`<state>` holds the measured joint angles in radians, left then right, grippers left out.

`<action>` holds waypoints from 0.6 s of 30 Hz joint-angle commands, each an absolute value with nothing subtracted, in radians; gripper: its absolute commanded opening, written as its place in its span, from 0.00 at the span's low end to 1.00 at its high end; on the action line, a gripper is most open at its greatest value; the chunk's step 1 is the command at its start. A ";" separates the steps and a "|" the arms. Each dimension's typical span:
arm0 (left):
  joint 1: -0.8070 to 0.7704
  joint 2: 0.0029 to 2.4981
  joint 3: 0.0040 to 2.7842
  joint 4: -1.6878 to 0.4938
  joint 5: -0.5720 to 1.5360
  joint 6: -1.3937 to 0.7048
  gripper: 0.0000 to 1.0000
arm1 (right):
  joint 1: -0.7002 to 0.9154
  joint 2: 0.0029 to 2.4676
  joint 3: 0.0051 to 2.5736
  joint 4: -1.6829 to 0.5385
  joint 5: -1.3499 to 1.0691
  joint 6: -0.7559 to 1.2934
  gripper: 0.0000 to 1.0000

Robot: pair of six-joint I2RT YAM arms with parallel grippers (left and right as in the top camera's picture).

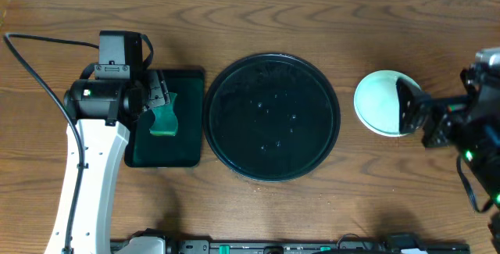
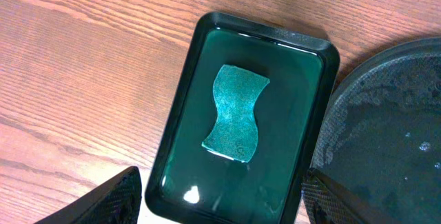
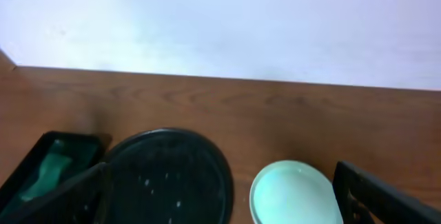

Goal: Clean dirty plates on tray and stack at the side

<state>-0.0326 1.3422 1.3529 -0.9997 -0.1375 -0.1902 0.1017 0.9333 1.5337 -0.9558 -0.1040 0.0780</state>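
The round black tray sits mid-table, wet with droplets and holding no plates; it also shows in the right wrist view and at the right edge of the left wrist view. The plates stand stacked on the table to its right, a pale mint one on top with no smear. I cannot tell how many lie under it. My right gripper is open and empty, hovering at the stack's right side. My left gripper is open and empty above the sponge.
A green sponge lies in a small rectangular black tray left of the round tray; both also show in the overhead view, the sponge and the tray. A black cable runs at the far left.
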 commanded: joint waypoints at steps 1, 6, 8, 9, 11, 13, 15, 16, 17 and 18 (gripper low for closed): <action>-0.028 1.336 1.359 -1.006 -0.147 -0.196 0.75 | 0.109 0.938 1.426 -0.855 -0.082 0.065 0.99; -0.028 1.336 1.359 -1.006 -0.147 -0.196 0.75 | 0.105 0.863 1.164 -0.563 -0.082 0.065 0.99; -0.028 1.336 1.359 -1.006 -0.147 -0.196 0.75 | 0.099 0.813 1.039 -0.464 -0.074 0.065 0.99; -0.028 1.336 1.359 -1.006 -0.147 -0.196 0.75 | 0.095 0.783 0.974 -0.428 -0.052 0.065 0.99; -0.028 1.336 1.359 -1.006 -0.147 -0.196 0.75 | 0.091 0.729 0.881 -0.403 0.005 0.065 0.99; -0.028 1.336 1.359 -1.006 -0.147 -0.196 0.75 | 0.091 0.651 0.778 -0.403 0.065 0.065 0.99; -0.028 1.336 1.359 -1.006 -0.147 -0.196 0.75 | 0.089 0.577 0.694 -0.397 0.080 0.065 0.99; -0.028 1.336 1.359 -1.006 -0.147 -0.196 0.75 | 0.081 0.507 0.617 -0.361 0.082 0.065 0.99; -0.028 1.336 1.359 -1.006 -0.147 -0.196 0.75 | 0.076 0.474 0.582 -0.338 0.081 0.065 0.99; -0.028 1.336 1.359 -1.006 -0.147 -0.196 0.75 | 0.071 0.432 0.538 -0.318 0.076 0.066 0.99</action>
